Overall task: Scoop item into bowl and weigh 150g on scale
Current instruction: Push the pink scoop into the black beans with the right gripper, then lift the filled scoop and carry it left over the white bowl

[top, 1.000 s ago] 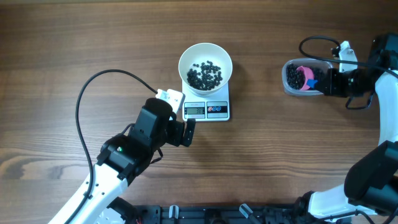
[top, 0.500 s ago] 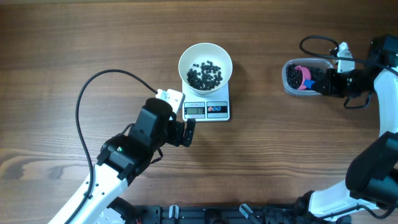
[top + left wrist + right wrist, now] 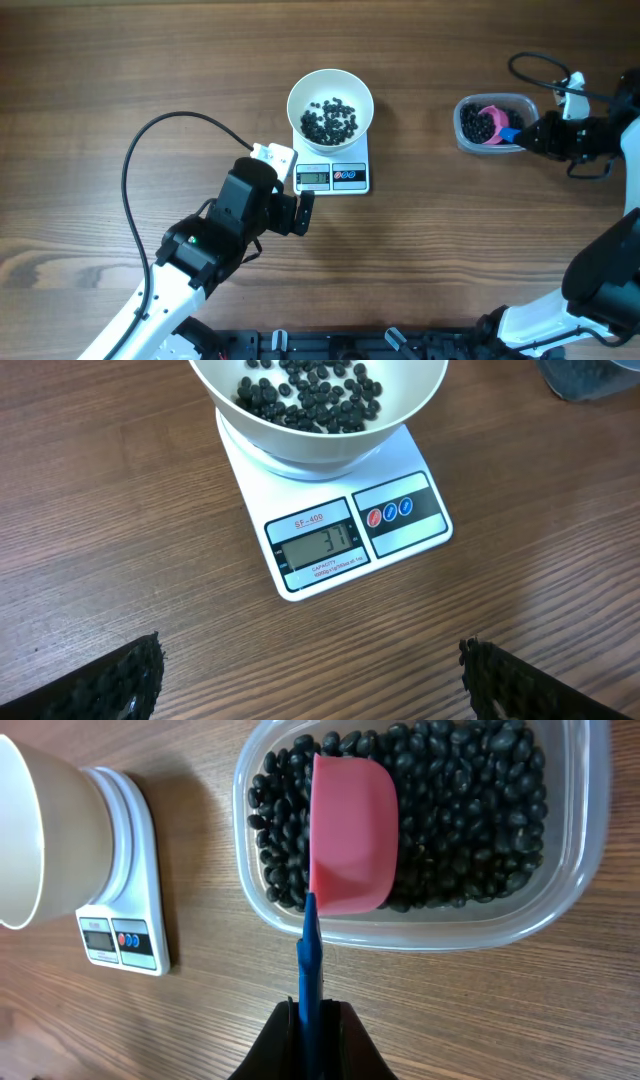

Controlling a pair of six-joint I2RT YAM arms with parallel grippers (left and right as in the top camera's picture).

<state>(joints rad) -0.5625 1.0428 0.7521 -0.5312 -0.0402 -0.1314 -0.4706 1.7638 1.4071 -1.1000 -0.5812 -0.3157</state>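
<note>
Right gripper (image 3: 310, 1012) pinches scoop (image 3: 350, 830) by its blue handle, cup ahead on the beans (image 3: 470, 810) — bowl (image 3: 330, 90) well left on scale (image 3: 332, 177); left gripper (image 3: 310, 680) spread wide.

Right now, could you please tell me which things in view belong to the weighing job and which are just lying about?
In the job: black beans; white bowl on the scale; clear tub; pink scoop, held by the right gripper, jaws shut.
Lying about: black cable looped on the robot arm; left gripper, jaws open, holding nothing.
</note>
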